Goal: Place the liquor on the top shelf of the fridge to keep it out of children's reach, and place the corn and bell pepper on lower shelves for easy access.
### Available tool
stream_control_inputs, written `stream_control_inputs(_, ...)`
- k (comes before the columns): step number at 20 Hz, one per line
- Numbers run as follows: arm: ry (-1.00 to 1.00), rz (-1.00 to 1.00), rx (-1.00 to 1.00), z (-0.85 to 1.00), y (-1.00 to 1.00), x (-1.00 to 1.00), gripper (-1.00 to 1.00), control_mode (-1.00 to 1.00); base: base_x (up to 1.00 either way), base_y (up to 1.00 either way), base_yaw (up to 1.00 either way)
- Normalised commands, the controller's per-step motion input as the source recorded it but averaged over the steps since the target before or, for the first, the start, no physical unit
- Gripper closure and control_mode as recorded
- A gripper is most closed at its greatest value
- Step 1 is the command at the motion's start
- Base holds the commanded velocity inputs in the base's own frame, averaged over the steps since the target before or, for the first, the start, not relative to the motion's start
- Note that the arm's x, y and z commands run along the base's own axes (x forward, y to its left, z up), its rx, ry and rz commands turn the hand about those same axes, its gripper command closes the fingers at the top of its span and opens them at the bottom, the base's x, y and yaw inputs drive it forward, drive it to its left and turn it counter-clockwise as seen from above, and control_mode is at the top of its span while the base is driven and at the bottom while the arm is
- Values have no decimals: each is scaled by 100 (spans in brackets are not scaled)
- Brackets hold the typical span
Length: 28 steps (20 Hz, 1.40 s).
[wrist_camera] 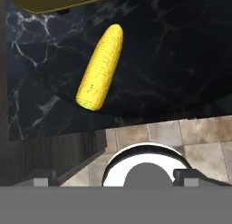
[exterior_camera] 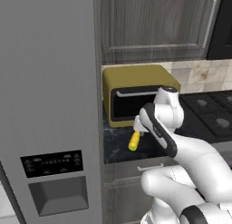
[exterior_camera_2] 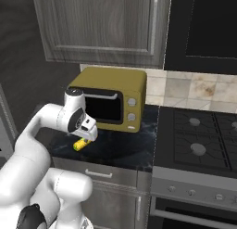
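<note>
Noting a black marbled counter (exterior_camera_2: 115, 149) between the grey fridge (exterior_camera: 45, 105) and a stove (exterior_camera_2: 199, 135), we count one corn (wrist_camera: 100, 66) lying flat before one yellow toaster oven (exterior_camera_2: 111, 100); fingers (exterior_camera: 141, 132) hover above, spread undeterminable.

No readable text, brand, number or sign appears anywhere. The black dispenser panel (exterior_camera: 52, 163) on the fridge (exterior_camera: 47, 105) carries small pale marks, too blurred to read. The yellow toaster oven (exterior_camera_2: 111, 99) bears no legible label.
</note>
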Motion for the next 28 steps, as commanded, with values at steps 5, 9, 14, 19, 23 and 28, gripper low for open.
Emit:
stream_control_inputs(5, 4, 0, 0, -35, 1, 33, -100, -100, 0, 0, 0)
stream_control_inputs(9, 1, 0, 0, -25, 4, 29, -100, -100, 0, 0, 0)
stream_control_inputs(14, 1, 0, 0, -22, 13, 29, -100, -100, 0, 0, 0)
stream_control_inputs(19, 0, 0, 0, -23, 9, 23, -100, -100, 0, 0, 0)
stream_control_inputs(23, 0, 0, 0, -20, 5, 21, -100, -100, 0, 0, 0)
stream_control_inputs(28, 1, 0, 0, -21, 5, 22, -100, -100, 0, 0, 0)
